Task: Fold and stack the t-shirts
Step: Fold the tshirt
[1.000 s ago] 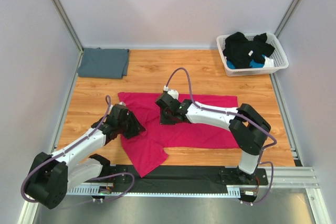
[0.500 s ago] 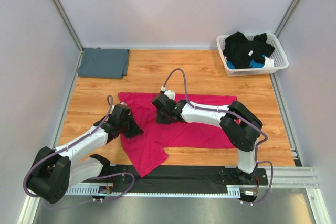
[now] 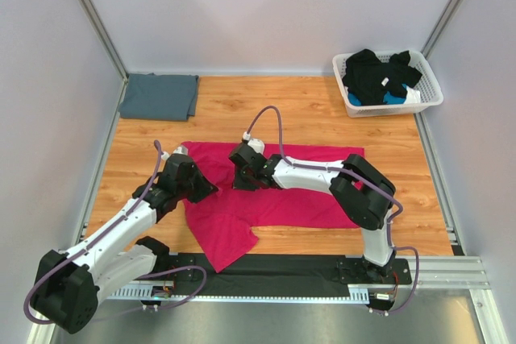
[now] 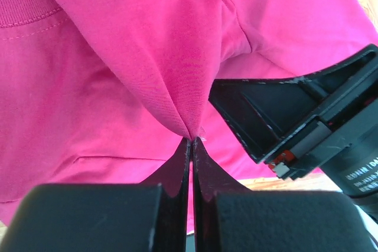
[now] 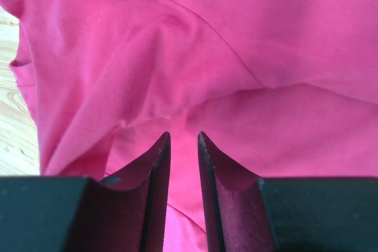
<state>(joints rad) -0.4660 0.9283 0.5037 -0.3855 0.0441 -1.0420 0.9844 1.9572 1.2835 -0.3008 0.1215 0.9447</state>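
A magenta-pink t-shirt (image 3: 310, 195) lies spread and rumpled across the middle of the wooden table. My left gripper (image 4: 192, 140) is shut on a pinched peak of its cloth (image 4: 177, 87), near the shirt's left side (image 3: 211, 192). My right gripper (image 5: 183, 137) hovers just to the right of it (image 3: 235, 176), jaws a little apart over the pink cloth, with nothing between them. Its black body (image 4: 307, 122) shows close by in the left wrist view. A slate blue-grey t-shirt (image 3: 159, 96) lies folded flat at the far left corner.
A white lattice basket (image 3: 431, 93) holding dark clothes (image 3: 375, 76) stands at the far right corner. Grey walls close in the table on three sides. A black mat (image 3: 274, 267) runs along the near edge between the arm bases.
The left gripper has shut on the pink cloth and drawn up with it. The right gripper has shifted left, closer to the left one.
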